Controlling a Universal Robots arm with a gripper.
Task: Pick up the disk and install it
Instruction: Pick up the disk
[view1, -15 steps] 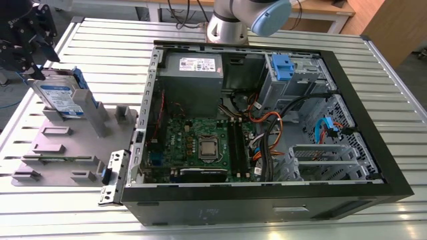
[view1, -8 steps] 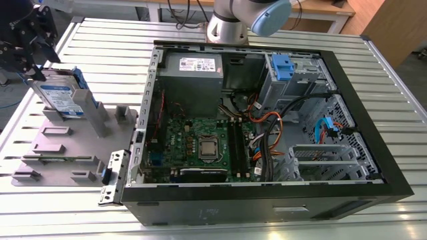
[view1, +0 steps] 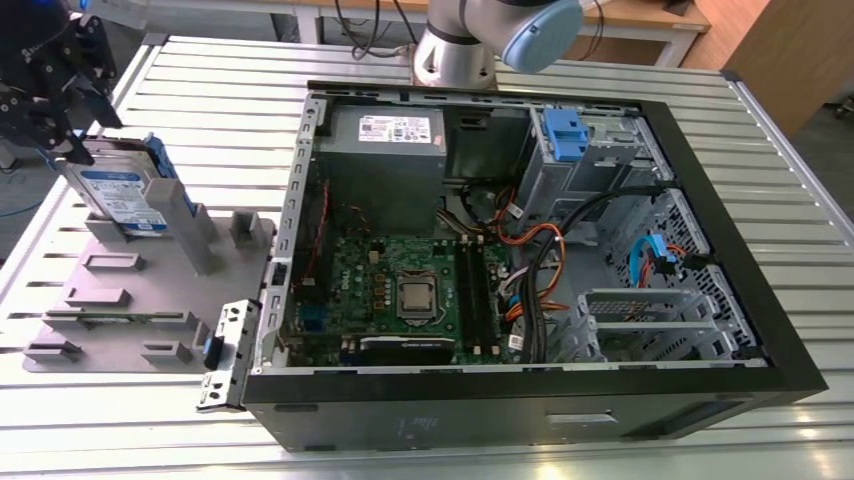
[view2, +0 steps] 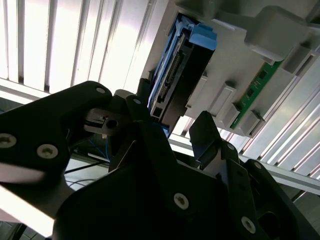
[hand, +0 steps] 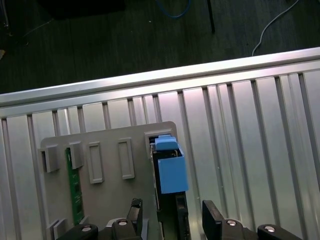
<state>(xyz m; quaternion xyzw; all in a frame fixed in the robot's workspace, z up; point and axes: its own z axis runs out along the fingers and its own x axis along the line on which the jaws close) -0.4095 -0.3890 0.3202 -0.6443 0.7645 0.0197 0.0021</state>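
Note:
The disk, silver with a white-and-blue label and blue side rails, stands on edge in a slot of the grey holder plate at the exterior view's left. My black gripper hangs right over its upper end. In the first wrist view the disk runs between the two fingers with a gap on each side. My gripper is open and straddles the disk's end. In the second wrist view the disk's connector end sits between the open gripper and its dark fingers.
An open computer case lies on the slatted metal table, at the exterior view's right. Inside are a grey power supply, a motherboard, loose cables and a blue latch on a metal cage. A green board sits in the holder plate.

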